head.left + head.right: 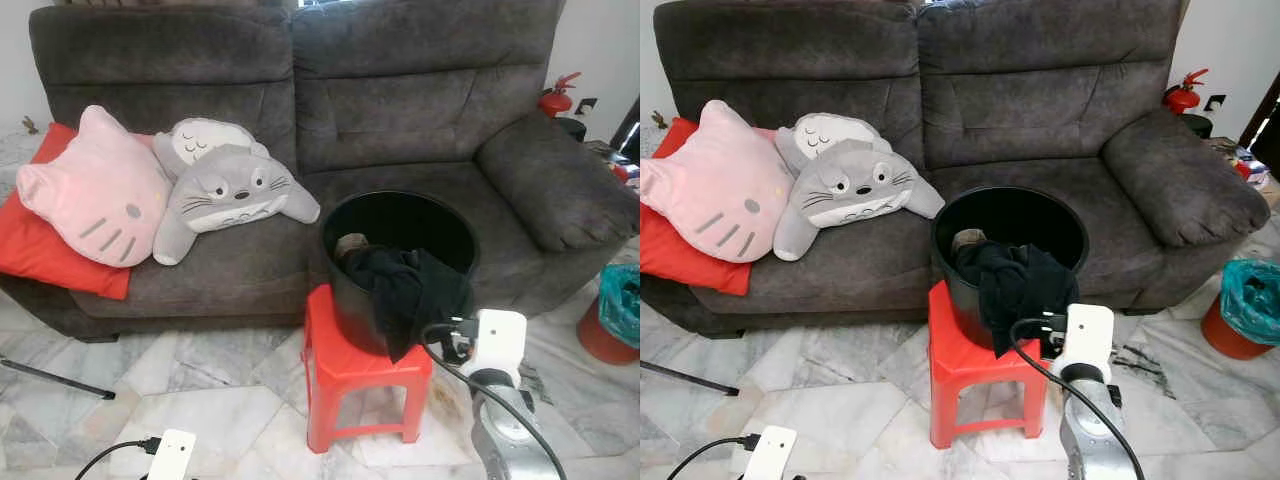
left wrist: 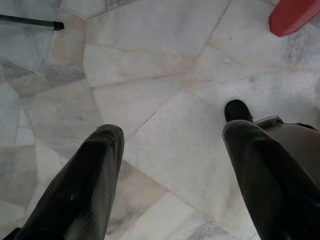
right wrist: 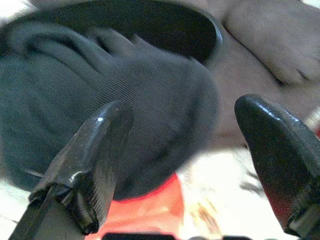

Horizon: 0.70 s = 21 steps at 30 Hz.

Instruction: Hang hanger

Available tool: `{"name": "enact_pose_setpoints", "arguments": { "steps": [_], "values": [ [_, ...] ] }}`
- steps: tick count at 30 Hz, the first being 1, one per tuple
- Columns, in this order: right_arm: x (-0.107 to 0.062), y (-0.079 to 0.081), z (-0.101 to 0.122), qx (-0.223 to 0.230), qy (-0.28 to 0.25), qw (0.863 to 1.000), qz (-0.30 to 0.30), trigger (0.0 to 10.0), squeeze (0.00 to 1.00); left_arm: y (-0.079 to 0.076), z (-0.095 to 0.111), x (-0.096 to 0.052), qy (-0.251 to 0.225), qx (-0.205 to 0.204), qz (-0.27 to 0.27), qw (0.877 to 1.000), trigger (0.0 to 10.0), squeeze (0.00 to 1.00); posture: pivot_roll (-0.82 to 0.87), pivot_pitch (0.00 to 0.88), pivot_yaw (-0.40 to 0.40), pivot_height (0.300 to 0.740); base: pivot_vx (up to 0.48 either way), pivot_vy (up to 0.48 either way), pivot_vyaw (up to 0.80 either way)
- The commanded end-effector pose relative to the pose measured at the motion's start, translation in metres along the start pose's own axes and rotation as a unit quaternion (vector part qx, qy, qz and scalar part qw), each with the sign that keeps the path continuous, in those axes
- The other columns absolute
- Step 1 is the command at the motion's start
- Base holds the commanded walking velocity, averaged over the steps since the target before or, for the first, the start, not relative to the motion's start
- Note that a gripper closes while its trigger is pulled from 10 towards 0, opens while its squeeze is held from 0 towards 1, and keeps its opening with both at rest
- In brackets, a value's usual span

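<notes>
Dark grey sofa point(image 1: 1040, 110) across the back. Pink cat cushion point(image 1: 715, 190) and grey plush point(image 1: 850, 190) lie on its left seat, over a red cushion point(image 1: 670, 250). Black bucket point(image 1: 1065, 225) sits on red stool point(image 1: 960, 365) in front of the sofa, black garment point(image 1: 1015, 285) draped over its front rim. Right arm point(image 1: 1085, 400) raised just beside the garment. Marble floor point(image 1: 840, 400). Teal bag in orange bin point(image 1: 1245, 310) at far right.

We see a black bucket point(image 1: 400, 225) with dark cloth point(image 1: 405, 290) on a red stool point(image 1: 355, 375), a grey sofa point(image 1: 400, 90), and a pink cushion point(image 1: 95, 190) at far left.
</notes>
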State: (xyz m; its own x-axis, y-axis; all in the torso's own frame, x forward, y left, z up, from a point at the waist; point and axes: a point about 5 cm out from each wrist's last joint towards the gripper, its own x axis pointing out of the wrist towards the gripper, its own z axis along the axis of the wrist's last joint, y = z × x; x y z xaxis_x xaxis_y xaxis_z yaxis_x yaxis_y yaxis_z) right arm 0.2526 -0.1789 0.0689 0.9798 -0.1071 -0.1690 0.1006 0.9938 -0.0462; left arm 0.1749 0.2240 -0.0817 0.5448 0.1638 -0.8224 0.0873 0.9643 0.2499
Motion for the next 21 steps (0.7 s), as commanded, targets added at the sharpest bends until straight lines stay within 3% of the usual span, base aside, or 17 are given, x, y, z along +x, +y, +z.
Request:
{"name": "enact_pose_setpoints", "arguments": {
  "steps": [1, 4, 6, 10, 11, 13, 21],
  "values": [
    [-0.002, 0.006, 0.012, 0.012, -0.035, 0.999, 0.024, 10.0, 0.0, 0.004, -0.004, -0.001, 0.006, 0.011, 0.007, 1.0, 10.0, 0.0, -0.14, 0.0, 0.033, 0.74, 0.0, 0.0, 0.0],
    [-0.006, 0.012, 0.017, 0.013, -0.054, 0.997, 0.052, 10.0, 0.0, 0.005, -0.004, -0.001, 0.006, 0.012, 0.008, 1.0, 10.0, 0.0, -0.14, 0.0, 0.033, 0.74, 0.0, 0.0, 0.0],
    [-0.01, 0.016, 0.013, 0.001, -0.043, 0.996, 0.076, 10.0, 0.0, 0.004, -0.004, -0.001, 0.006, 0.011, 0.007, 1.0, 10.0, 0.0, -0.14, 0.0, 0.034, 0.74, 0.0, 0.0, 0.0],
    [-0.01, 0.014, 0.005, -0.011, -0.02, 0.997, 0.075, 10.0, 0.0, 0.003, -0.004, -0.001, 0.006, 0.011, 0.006, 1.0, 10.0, 0.0, -0.14, 0.0, 0.033, 0.74, 0.0, 0.0, 0.0],
    [-0.008, 0.011, -0.005, -0.032, 0.01, 0.997, 0.071, 10.0, 0.0, 0.002, -0.004, -0.001, 0.006, 0.011, 0.004, 1.0, 10.0, 0.0, -0.14, 0.0, 0.032, 0.74, 0.0, 0.0, 0.0],
    [-0.007, 0.009, -0.008, -0.044, 0.021, 0.996, 0.071, 10.0, 0.0, 0.002, -0.004, -0.001, 0.007, 0.011, 0.004, 1.0, 10.0, 0.0, -0.14, 0.0, 0.031, 0.74, 0.0, 0.0, 0.0],
    [-0.003, 0.01, -0.014, -0.046, 0.047, 0.992, 0.104, 10.0, 0.0, 0.001, -0.006, -0.001, 0.008, 0.011, 0.004, 1.0, 10.0, 0.0, -0.14, 0.0, 0.029, 0.74, 0.0, 0.0, 0.0]
  ]
}}
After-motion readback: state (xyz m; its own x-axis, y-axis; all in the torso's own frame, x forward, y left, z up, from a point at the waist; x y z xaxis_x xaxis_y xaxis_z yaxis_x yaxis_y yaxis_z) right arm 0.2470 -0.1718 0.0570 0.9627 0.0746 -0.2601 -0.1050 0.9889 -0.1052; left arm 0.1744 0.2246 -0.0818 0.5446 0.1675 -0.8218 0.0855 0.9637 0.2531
